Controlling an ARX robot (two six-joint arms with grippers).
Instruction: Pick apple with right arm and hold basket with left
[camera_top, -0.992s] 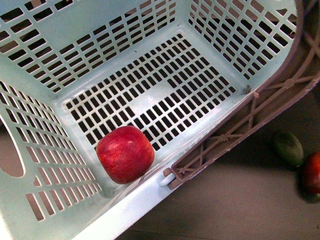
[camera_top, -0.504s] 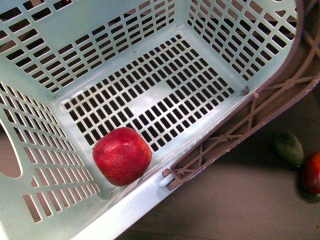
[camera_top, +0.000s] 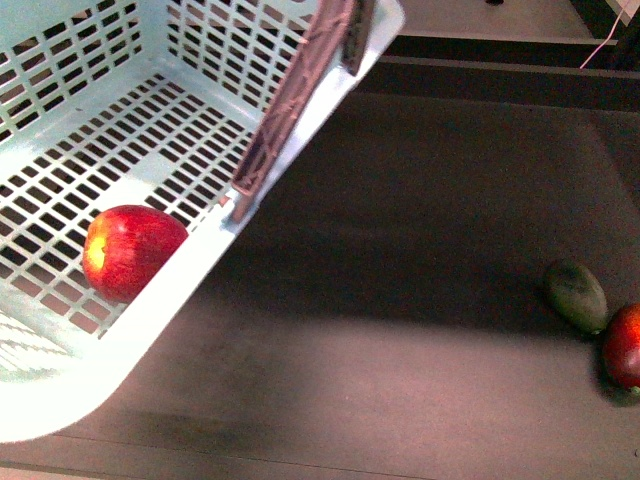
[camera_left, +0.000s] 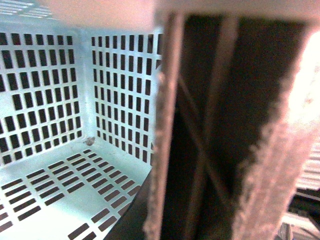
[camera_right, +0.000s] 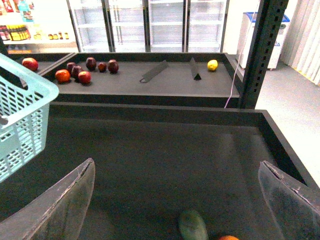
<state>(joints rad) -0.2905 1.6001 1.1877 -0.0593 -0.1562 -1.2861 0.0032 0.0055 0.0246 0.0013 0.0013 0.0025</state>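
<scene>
Showing apple (camera_top: 128, 250) in basket (camera_top: 150, 320), front view only; right gripper (camera_right: 176, 164) spread.

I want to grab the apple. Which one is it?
Find the big turquoise basket on the left. The apple lies on its slotted floor. It is red with a yellow patch; the green fruit and darker red fruit lie outside.

Dim front view: the basket (camera_top: 160, 300) throws a soft shadow across the dark table (camera_top: 430, 400). Left wrist view is blurred close up, with washed-out glare.
</scene>
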